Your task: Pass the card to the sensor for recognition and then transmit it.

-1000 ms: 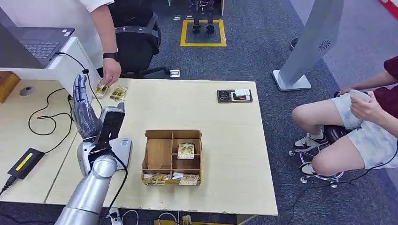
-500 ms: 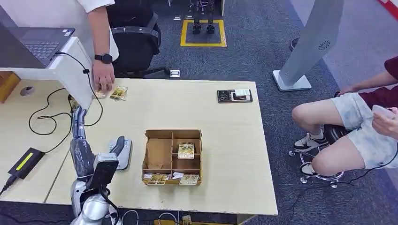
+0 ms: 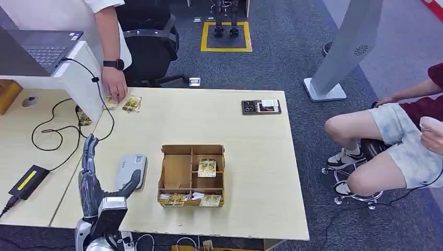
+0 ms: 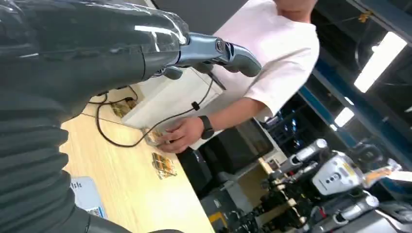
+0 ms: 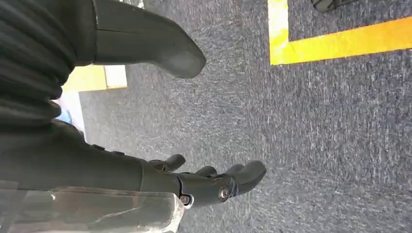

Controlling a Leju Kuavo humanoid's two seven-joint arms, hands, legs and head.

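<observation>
- Pale wood is the material of the table (image 3: 245, 157), and near its front edge stands a cardboard tray (image 3: 191, 175) with compartments; I think it is the place where recognised cards are sorted.
- One card (image 3: 207, 168) lies in a middle compartment of the tray, and more cards (image 3: 189, 198) lie in the front row.
- The grey sensor (image 3: 131, 169) lies flat on the table just beside the tray, on its left, so a card can be passed over it shortly before it goes into the tray.
- The left hand (image 3: 93, 178) stands upright near the sensor with the fingers spread and the thumb pointing toward the sensor; it holds nothing, so I judge it waits for a card.
- At the far left corner of the table a person's hand (image 3: 115, 84) rests on loose cards (image 3: 131, 103), probably the supply for the robot.
- The right hand (image 5: 194, 182) hangs over the carpet, fingers lightly curled and apart, empty; it seems to have no role now.
</observation>
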